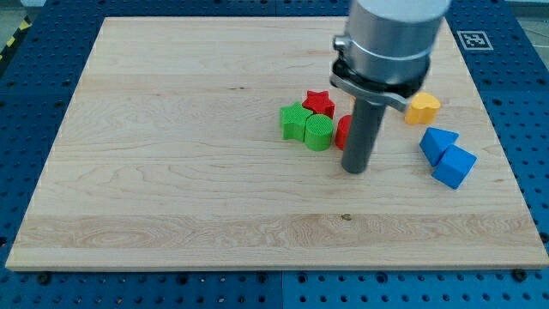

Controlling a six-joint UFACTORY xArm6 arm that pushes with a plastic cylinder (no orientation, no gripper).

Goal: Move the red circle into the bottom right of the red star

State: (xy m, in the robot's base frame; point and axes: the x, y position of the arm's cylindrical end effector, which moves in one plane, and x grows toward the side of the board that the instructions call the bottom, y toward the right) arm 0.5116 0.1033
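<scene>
Pretty clearly a robotics lab bench: pale wooden counter (171, 172) sitting on a blue perforated mounting plate (34, 86), a printed fiducial marker (474, 39) in the corner, yellow-black hazard tape (10, 43) along the edge.

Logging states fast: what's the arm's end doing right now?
No gripper: my tip holds nothing, resting right beside the red circle, at its lower right.

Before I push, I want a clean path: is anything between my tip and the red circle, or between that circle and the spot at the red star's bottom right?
Nothing visible: my tip sits right beside the red circle, already at the red star's bottom right.
</scene>
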